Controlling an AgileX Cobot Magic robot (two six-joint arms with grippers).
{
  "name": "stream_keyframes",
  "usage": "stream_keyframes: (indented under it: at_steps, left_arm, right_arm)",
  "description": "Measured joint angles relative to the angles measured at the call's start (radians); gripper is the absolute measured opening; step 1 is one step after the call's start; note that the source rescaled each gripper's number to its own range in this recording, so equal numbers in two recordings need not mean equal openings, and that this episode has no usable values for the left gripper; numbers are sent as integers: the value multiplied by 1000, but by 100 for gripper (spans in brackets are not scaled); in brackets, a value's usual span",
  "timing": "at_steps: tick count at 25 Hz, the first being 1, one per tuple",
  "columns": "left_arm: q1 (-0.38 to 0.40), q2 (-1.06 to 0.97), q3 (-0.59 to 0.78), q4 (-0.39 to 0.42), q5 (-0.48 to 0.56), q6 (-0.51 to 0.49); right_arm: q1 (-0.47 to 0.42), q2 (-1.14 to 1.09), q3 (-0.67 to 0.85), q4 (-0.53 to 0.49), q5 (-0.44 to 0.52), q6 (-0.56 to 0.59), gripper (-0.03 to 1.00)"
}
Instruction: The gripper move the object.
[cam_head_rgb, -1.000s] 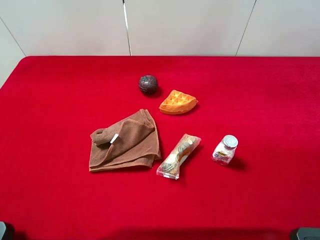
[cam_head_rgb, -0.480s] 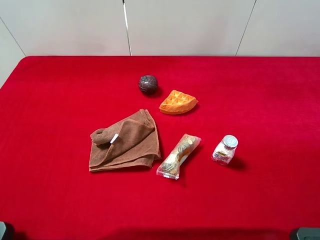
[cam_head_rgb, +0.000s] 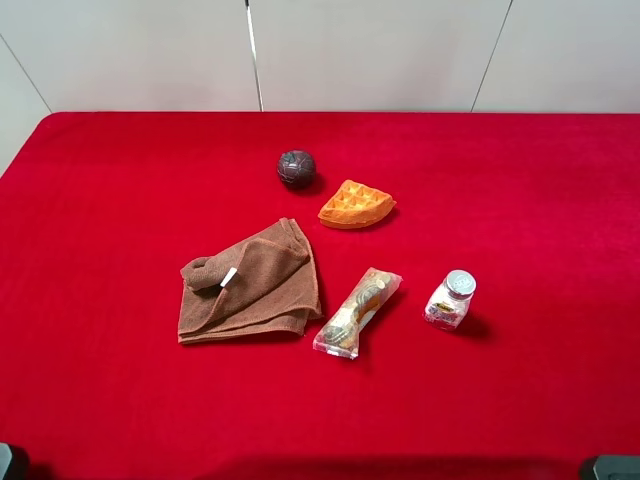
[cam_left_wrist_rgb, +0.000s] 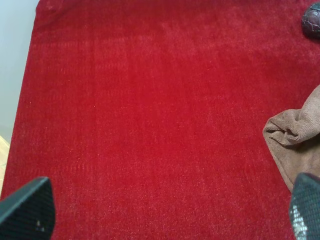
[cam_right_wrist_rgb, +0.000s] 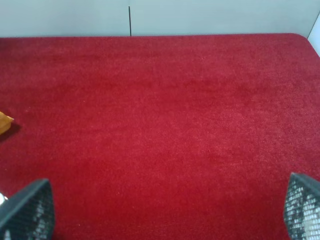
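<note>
The small dark brown ball (cam_head_rgb: 296, 168) rests on the red tabletop (cam_head_rgb: 120, 180) toward the back, just left of the orange waffle piece (cam_head_rgb: 355, 204). The ball also shows at the edge of the left wrist view (cam_left_wrist_rgb: 312, 20). My left gripper (cam_left_wrist_rgb: 167, 215) is open and empty, its fingertips (cam_left_wrist_rgb: 27, 210) spread wide over bare cloth, far from the ball. My right gripper (cam_right_wrist_rgb: 165, 210) is also open and empty, with its fingertips (cam_right_wrist_rgb: 302, 205) wide apart over bare cloth. In the high view only dark arm parts show at the bottom corners.
A crumpled brown towel (cam_head_rgb: 248, 282) lies left of centre and also shows in the left wrist view (cam_left_wrist_rgb: 297, 140). A clear snack packet (cam_head_rgb: 357, 311) and a silver-capped jar (cam_head_rgb: 450, 299) sit nearer the front. A white wall stands behind the table.
</note>
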Motion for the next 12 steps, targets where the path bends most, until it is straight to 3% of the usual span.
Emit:
stream_keyframes:
  at_steps: [12]
  left_arm:
    - [0, 0, 0, 0, 0, 0]
  right_arm:
    - [0, 0, 0, 0, -1, 0, 100]
